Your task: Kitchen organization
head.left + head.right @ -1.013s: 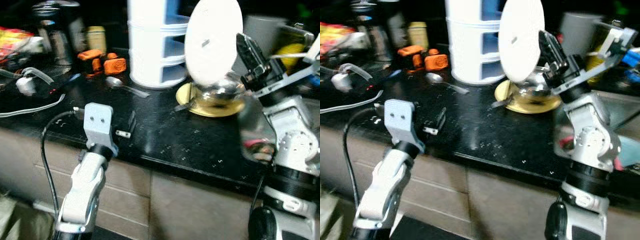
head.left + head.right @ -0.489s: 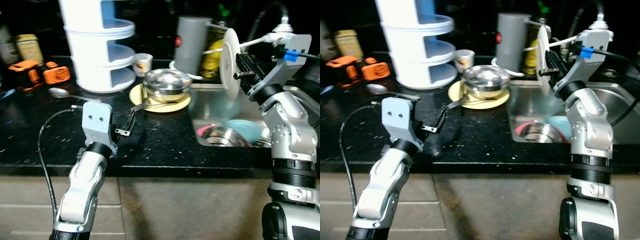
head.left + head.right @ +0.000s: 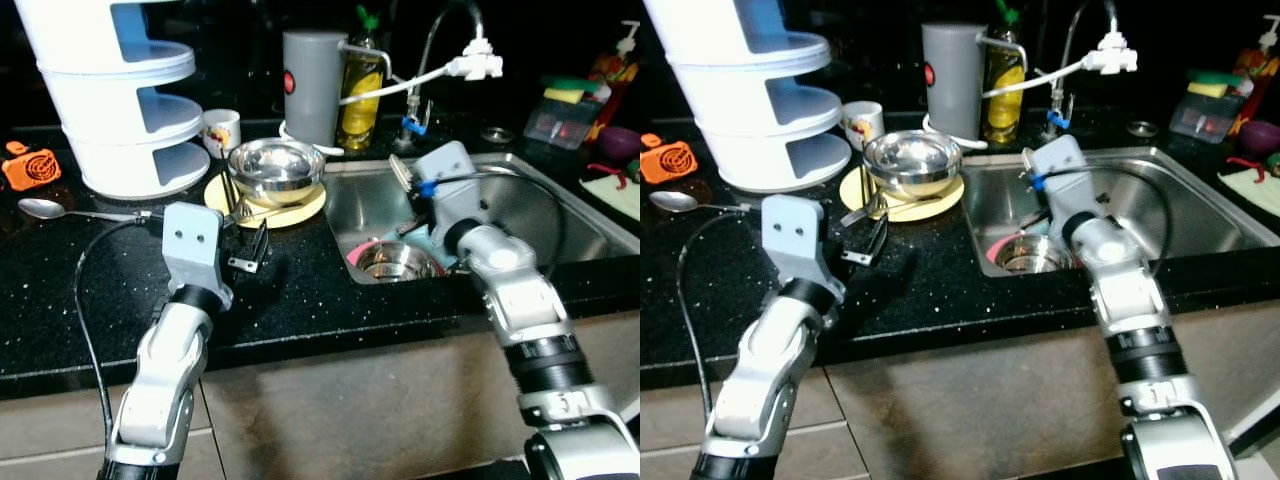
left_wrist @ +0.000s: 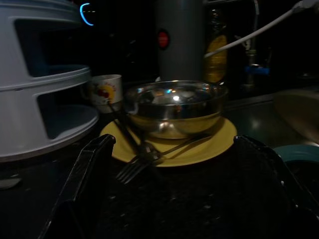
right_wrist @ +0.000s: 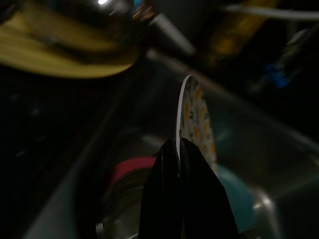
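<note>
My right tool is clamped on a plate over the sink, not yet released; left tool, fingers apart, faces the steel bowl awaiting clearing on the worktop.

Two silver jointed arms with black ribbed collars; grey wrist boxes, black cables, long black-fingered left claw and right claw.
</note>
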